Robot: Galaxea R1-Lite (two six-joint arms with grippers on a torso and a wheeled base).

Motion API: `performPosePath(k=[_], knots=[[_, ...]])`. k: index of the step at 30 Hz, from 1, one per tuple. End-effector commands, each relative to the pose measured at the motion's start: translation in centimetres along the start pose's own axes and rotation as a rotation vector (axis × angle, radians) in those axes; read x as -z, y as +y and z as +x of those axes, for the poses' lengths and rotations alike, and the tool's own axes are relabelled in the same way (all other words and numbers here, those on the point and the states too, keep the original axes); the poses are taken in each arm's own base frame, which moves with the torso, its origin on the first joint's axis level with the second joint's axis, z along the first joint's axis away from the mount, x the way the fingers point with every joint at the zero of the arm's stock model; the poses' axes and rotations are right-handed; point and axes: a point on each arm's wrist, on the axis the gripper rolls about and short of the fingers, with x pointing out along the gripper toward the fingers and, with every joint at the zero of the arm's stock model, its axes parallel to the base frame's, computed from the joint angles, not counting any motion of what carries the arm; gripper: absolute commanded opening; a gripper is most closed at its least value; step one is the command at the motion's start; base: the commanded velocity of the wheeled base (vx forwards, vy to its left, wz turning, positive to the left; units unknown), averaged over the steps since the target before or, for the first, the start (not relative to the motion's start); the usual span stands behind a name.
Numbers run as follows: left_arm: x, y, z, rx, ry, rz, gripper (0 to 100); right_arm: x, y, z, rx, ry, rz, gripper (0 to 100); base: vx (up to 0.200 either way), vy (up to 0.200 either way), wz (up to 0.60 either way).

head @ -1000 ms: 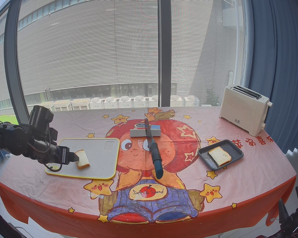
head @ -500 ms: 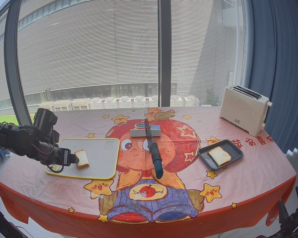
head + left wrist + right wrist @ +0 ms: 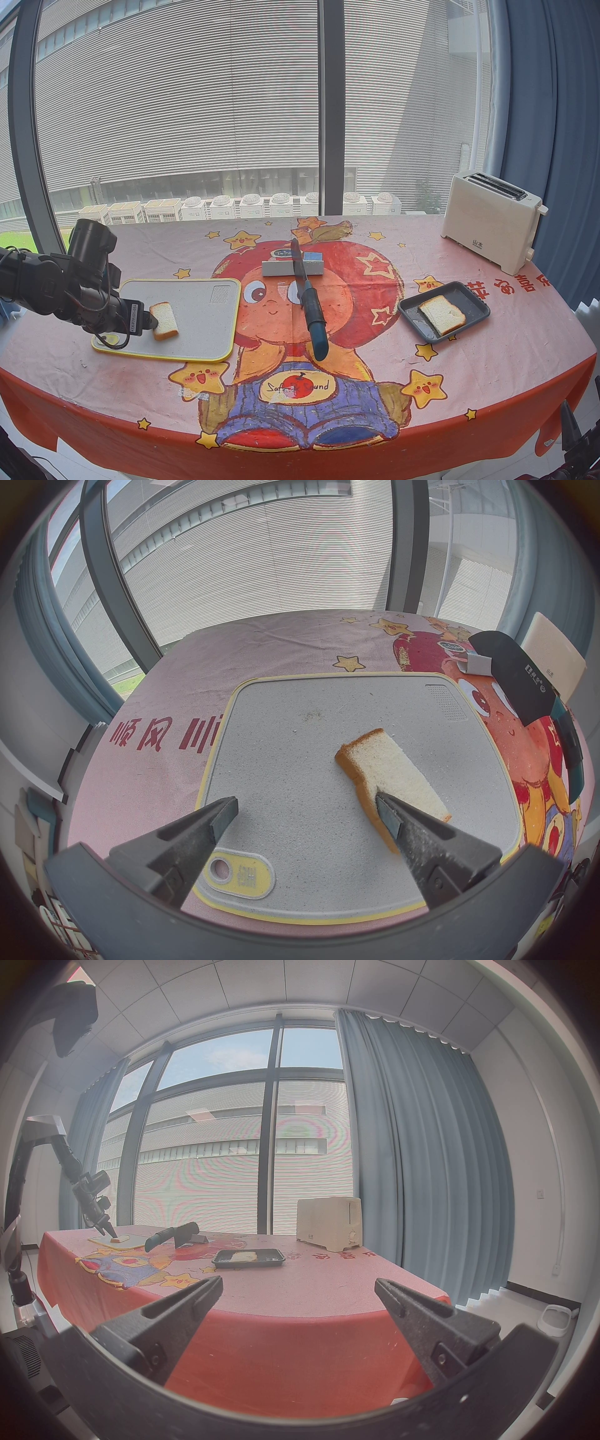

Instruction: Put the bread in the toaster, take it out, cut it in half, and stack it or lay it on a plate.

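The left gripper (image 3: 304,805) hovers low over the near left part of the cutting board (image 3: 200,309), its fingers spread wide and gripping nothing. In the left wrist view one finger (image 3: 431,845) covers the near corner of the half slice of bread (image 3: 384,770), so I cannot tell whether it touches the bread or hangs just above it. In the same view the knife handle is in view near the picture's right edge.

The inside of the toaster (image 3: 494,222) slots cannot be seen. The toaster stands at the far right of the worktop (image 3: 519,369).

The toaster front carries a small dark mark, and the yellow tab at the board's near left corner bears a printed code. Both are too small to make out. The tablecloth shows a cartoon figure, yellow stars and red characters.

The half slice lies flat on the left part of the board. It has pale white crumb and a tan crust along one long side and its far end. A second piece of bread (image 3: 442,314), also pale with a light crust, lies in the dark tray (image 3: 473,299) at the right, near the toaster.

The knife (image 3: 310,300) lies in the middle of the worktop, its blade propped on a grey rest (image 3: 278,267) and its dark handle pointing to the near side.

The right gripper (image 3: 297,1291) is held off the worktop's right end, well apart from everything, its fingers wide apart and empty.
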Motion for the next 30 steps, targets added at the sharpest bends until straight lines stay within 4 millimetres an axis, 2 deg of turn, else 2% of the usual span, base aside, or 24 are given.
performPosePath(k=[1,19,27,30], knots=[[-0.1,-0.1,0.0,0.008,-0.001,0.000,0,0.5,0.0,0.0,0.000,0.002,0.000,100,0.000,0.000,0.00],[-0.3,-0.2,0.2,0.031,-0.040,-0.009,0,0.5,0.0,0.0,0.000,0.002,0.000,100,0.000,0.000,0.00],[-0.4,0.0,-0.7,0.033,-0.067,-0.014,0,0.5,0.0,0.0,0.000,0.002,0.000,100,0.000,0.000,0.00],[-0.2,0.4,-1.9,0.030,-0.097,-0.021,0,0.5,0.0,0.0,0.000,0.002,0.000,100,0.000,0.000,0.00]])
